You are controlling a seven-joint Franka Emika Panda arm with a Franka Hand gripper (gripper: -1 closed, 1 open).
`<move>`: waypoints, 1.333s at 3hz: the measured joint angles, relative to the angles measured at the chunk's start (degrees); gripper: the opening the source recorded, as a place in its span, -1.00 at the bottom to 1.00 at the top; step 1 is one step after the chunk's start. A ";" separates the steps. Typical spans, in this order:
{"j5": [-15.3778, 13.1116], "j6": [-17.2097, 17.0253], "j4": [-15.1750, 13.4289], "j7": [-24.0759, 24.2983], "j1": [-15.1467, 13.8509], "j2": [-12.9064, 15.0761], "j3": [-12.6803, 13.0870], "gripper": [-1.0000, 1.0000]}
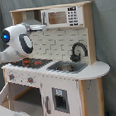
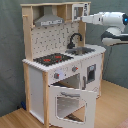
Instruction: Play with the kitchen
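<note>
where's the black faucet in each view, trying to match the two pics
First exterior view: the black faucet stands right of centre, behind the sink, below the microwave.
Second exterior view: the black faucet is just right of centre, right of the hob.
Shared landmark: the microwave up top.

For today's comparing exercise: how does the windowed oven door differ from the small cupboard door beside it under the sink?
The oven door hangs open, swung outward from its left edge; the cupboard door is shut and upright. The oven door has a large window and sits under the hob; the cupboard door's dark panel is small. Both are white.
</note>
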 joint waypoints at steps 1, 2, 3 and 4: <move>-0.01 0.62 2.31 -3.09 -2.47 3.83 1.00 1.00; -0.02 0.61 5.07 -5.97 -4.78 7.15 1.86 1.00; -0.05 0.62 7.25 -7.16 -8.78 9.90 4.58 1.00; -0.05 0.62 10.17 -7.17 -12.54 11.63 7.70 1.00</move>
